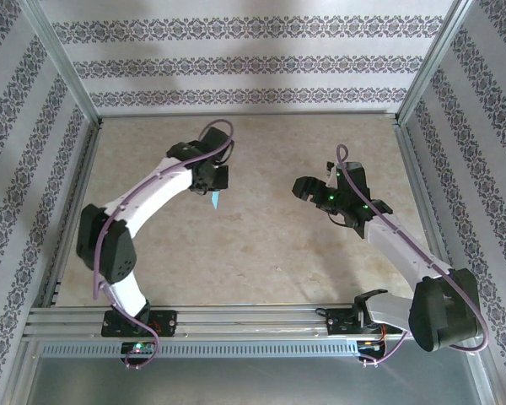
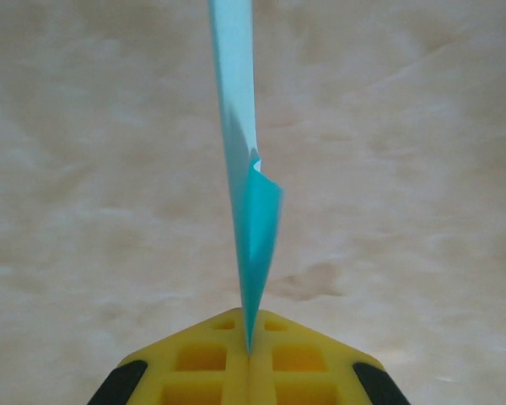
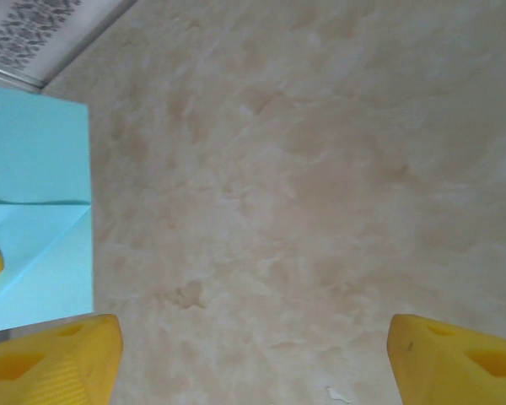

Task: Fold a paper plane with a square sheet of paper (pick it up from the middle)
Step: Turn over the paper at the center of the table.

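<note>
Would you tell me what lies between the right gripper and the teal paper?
Only bare table, seen in the top view, separates the right gripper from the paper.

The left end effector (image 2: 250,354) pinches the folded teal paper (image 2: 251,228) edge-on.

The desk (image 1: 261,261) has a beige, marbled top with a faint brownish stain (image 3: 185,294). Wallpaper in bands of dark floral pattern covers the far wall (image 1: 253,59), the left wall (image 1: 17,169) and the right wall (image 1: 489,152). Aluminium posts (image 1: 63,59) rise at the far corners. A metal rail (image 1: 253,319) runs along the near edge, with a slotted strip (image 1: 253,348) just nearer.
</note>
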`<act>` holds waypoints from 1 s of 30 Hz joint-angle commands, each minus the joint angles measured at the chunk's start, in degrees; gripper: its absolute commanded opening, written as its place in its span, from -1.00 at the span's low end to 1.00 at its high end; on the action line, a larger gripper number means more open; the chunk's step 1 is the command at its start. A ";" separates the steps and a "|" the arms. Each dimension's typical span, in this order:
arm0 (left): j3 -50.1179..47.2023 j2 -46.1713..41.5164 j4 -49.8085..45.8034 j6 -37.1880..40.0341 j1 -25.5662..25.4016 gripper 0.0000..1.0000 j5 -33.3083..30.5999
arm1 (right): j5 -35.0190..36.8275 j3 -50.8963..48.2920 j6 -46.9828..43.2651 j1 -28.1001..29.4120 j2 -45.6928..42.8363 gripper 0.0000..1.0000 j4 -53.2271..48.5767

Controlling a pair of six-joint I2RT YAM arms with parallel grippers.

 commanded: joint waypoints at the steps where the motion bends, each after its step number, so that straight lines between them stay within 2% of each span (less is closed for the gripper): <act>1: 4.87 6.63 -15.88 3.29 -3.69 -0.93 -17.48 | 4.33 0.01 -2.58 0.01 -0.99 0.65 -3.11; 4: 10.06 13.31 -19.40 1.62 -6.60 -0.93 -21.67 | 4.59 -0.43 -2.05 -0.08 -0.83 0.66 -3.00; 6: 12.80 17.46 -20.12 0.25 -8.33 -0.93 -21.86 | 5.18 -0.89 -1.43 -0.09 -0.90 0.66 -2.90; 9: 14.85 21.87 -17.32 0.09 -10.15 -0.87 -15.20 | 7.14 -2.82 0.49 -0.35 -1.44 0.65 -1.54; 12: 14.55 23.91 -12.88 -0.63 -10.39 -0.68 -6.01 | 8.97 -5.86 3.04 -0.94 -2.18 0.64 -0.07; 14: 14.42 23.65 -11.10 -1.23 -10.21 -0.50 -2.05 | 9.21 -7.37 4.35 -1.38 -2.64 0.64 0.64; 18: 12.24 19.12 -5.41 -1.35 -8.50 -0.27 6.24 | 7.53 -9.00 5.36 -1.73 -2.47 0.62 2.46; 22: 6.28 11.36 1.96 -2.79 -5.22 -0.03 12.70 | 3.35 -7.28 5.33 -0.16 1.59 0.56 4.53; 30: -14.06 -8.06 15.28 -8.03 5.56 0.36 12.74 | 1.46 3.87 7.10 16.37 17.30 0.47 7.56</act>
